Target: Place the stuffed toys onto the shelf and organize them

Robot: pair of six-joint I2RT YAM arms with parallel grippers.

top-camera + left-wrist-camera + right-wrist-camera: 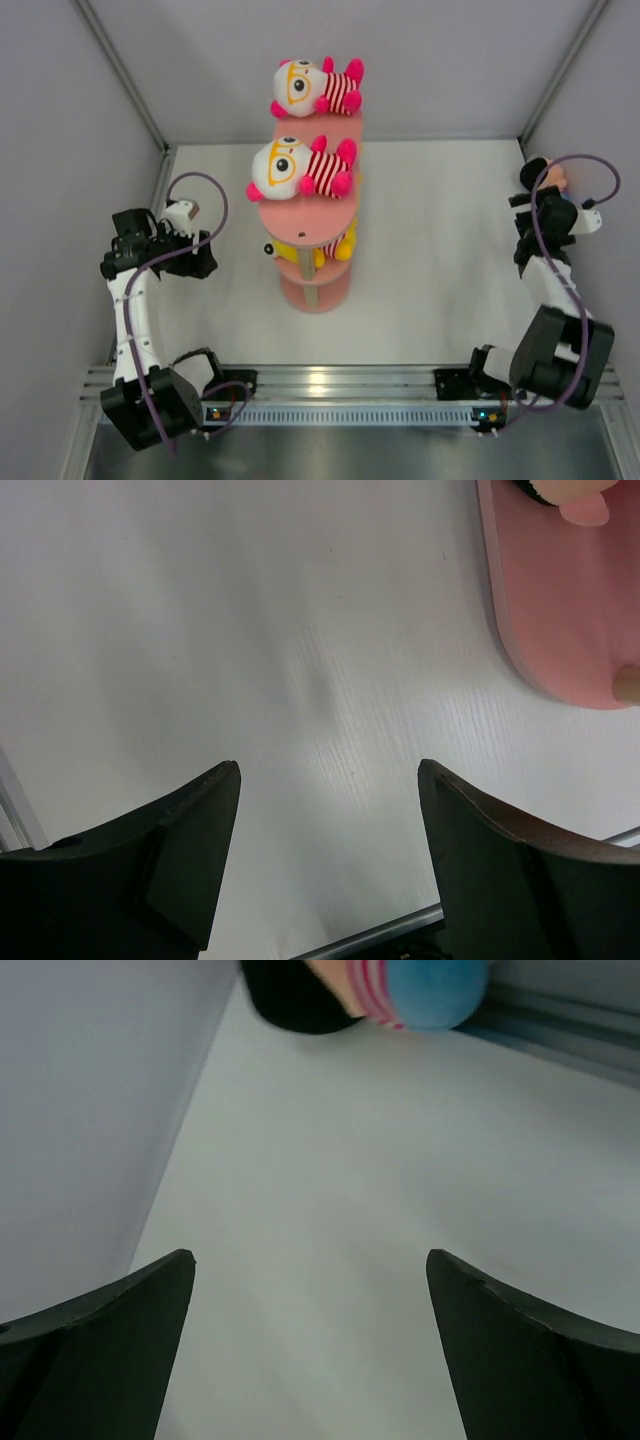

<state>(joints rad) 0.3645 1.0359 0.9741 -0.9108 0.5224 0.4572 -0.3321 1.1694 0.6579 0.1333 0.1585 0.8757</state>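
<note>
While the top view looks down, the shelf stands mid-worktop, and it's filling up: one glasses doll lies on the top tier, a second glasses doll on the same tier, and a yellow toy peeks out from the tier below. Left hand waits left of the shelf, well apart from it. Right hand sits at the far right edge, just beside a black-haired toy. Over to the left wrist: left hand spread open above bare worktop, nothing between the fingers, the shelf's pink tier at upper right. Right wrist now: right hand wide open and gripping nothing, the black-haired toy lying beyond the fingertips, against the wall.
</note>
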